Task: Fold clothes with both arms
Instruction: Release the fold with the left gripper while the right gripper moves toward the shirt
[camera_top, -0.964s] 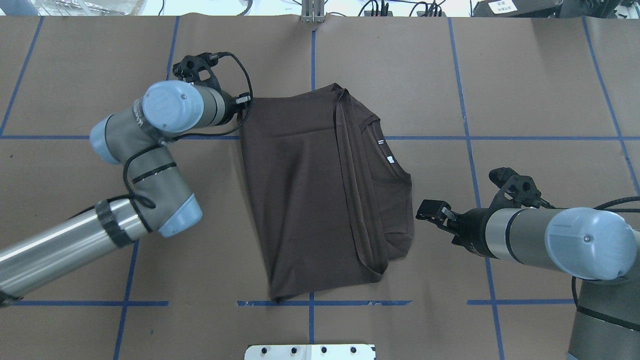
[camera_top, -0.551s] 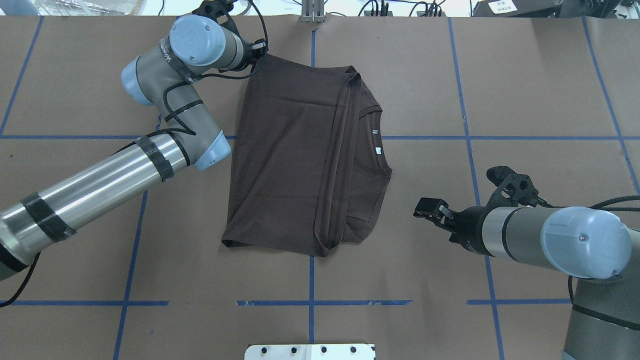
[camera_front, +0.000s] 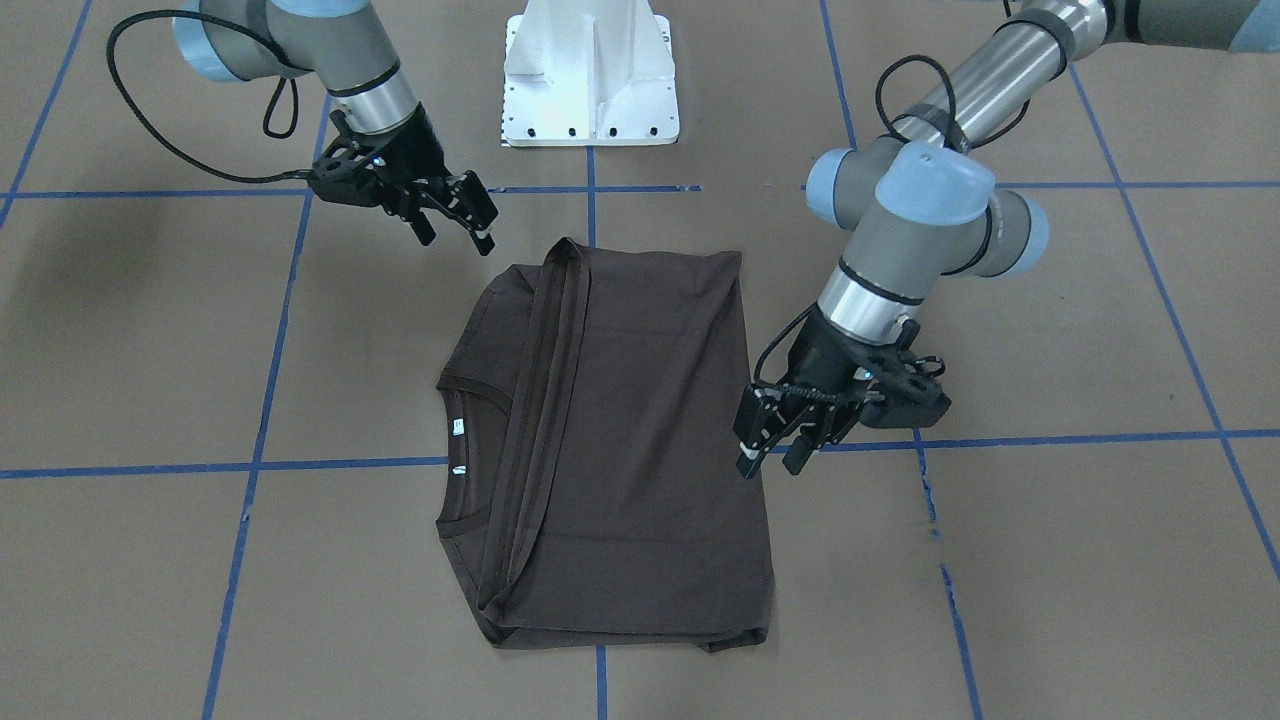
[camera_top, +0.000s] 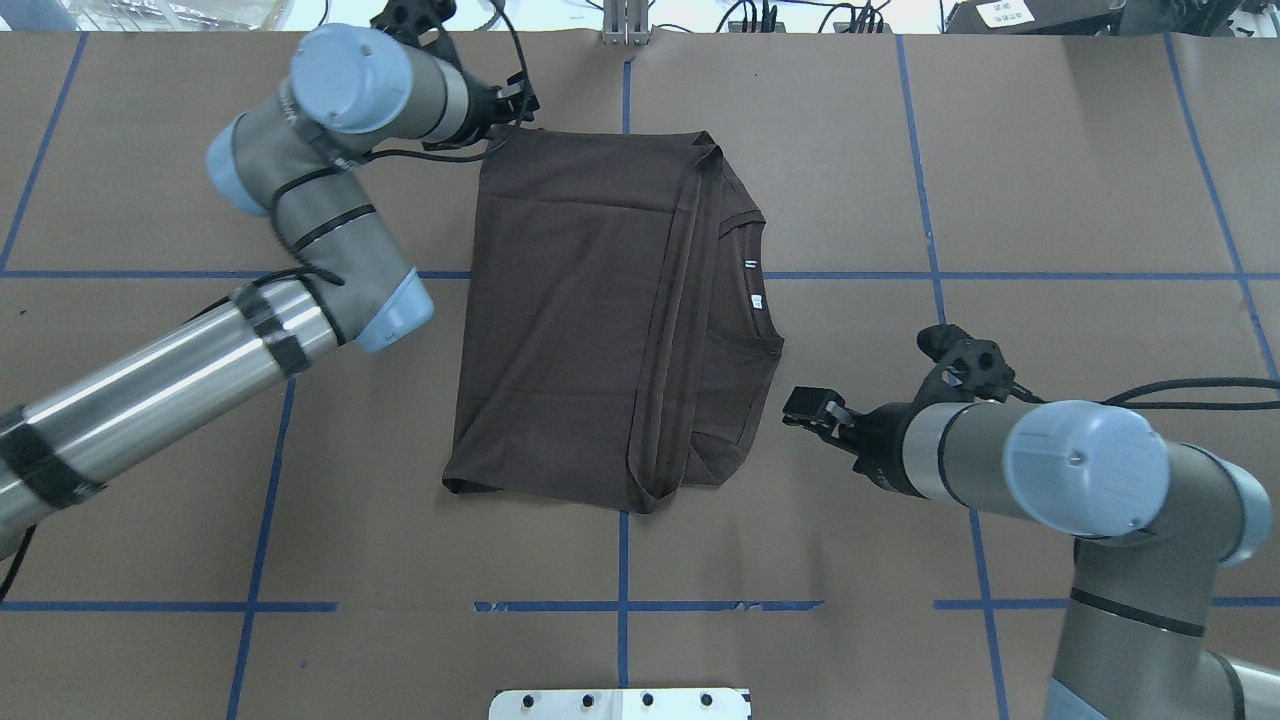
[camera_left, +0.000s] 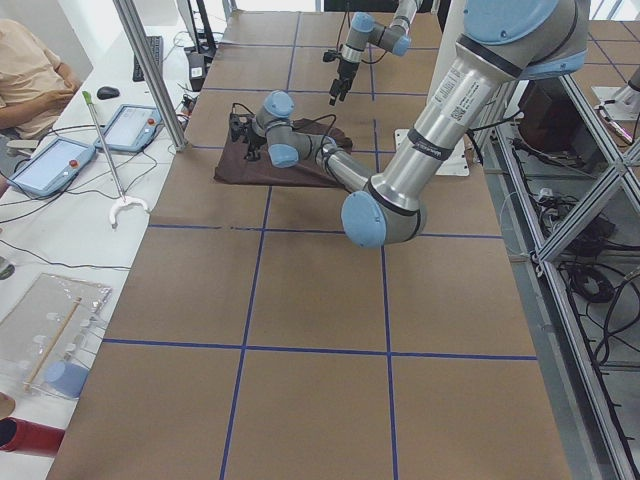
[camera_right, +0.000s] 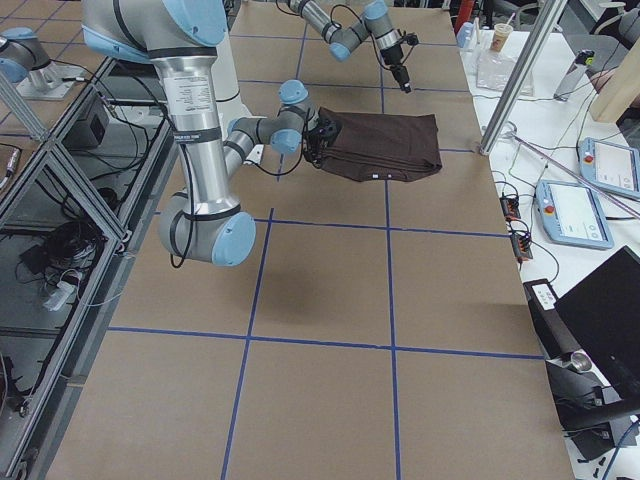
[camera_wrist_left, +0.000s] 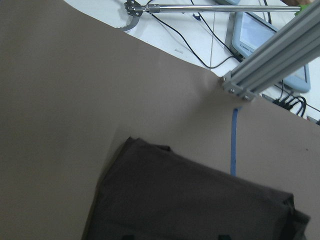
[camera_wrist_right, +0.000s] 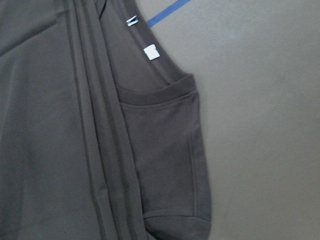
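Observation:
The dark brown T-shirt (camera_top: 580, 320) (camera_front: 640, 440) lies flat on the brown table, folded lengthwise, with a ridge of folded layers running down its collar side. Its ribbed collar (camera_wrist_right: 155, 95) and small white neck tags (camera_wrist_right: 150, 52) face my right arm. My left gripper (camera_front: 768, 458) (camera_top: 515, 100) hovers open over the shirt's far left corner and holds nothing. The left wrist view looks down on that corner of the shirt (camera_wrist_left: 190, 200). My right gripper (camera_top: 805, 408) (camera_front: 458, 228) is open just off the collar-side edge, apart from the cloth.
The white pedestal base (camera_front: 590, 80) sits at the near table edge. Blue tape lines (camera_top: 930, 200) grid the table. An aluminium post (camera_wrist_left: 270, 60) stands at the far edge. Beyond it are tablets (camera_left: 130, 125), cables and a stand.
The left arm dragged the shirt toward the far edge by its corner, then let go; the corner now lies flat. The right gripper moved closer to the collar side.

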